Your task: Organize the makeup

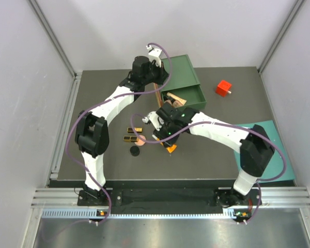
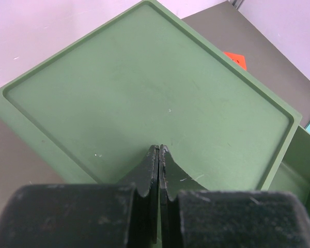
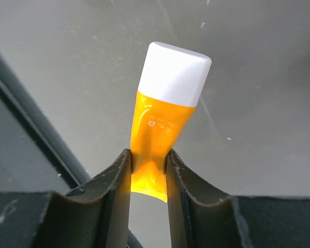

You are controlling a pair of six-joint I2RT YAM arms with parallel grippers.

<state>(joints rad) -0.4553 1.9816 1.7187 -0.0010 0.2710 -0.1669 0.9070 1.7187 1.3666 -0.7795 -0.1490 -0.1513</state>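
My right gripper (image 1: 168,140) (image 3: 149,155) is shut on the flat end of the yellow-orange tube (image 3: 163,124), white cap pointing away, held over the dark table; the tube also shows in the top view (image 1: 170,149). Two gold-black cases (image 1: 135,129) (image 1: 129,138), a round peach compact (image 1: 141,137) and a black disc (image 1: 135,151) lie left of it. Tan bottles (image 1: 176,98) lie in the open green drawer. My left gripper (image 1: 157,72) (image 2: 159,148) is shut and empty just above the flat top of the green drawer box (image 2: 144,88).
The green drawer box (image 1: 188,70) stands at the back centre with its drawer (image 1: 196,95) pulled towards the front. A red cube (image 1: 223,88) (image 2: 236,59) sits to its right. A teal mat (image 1: 271,132) lies at the right edge. White walls enclose the table.
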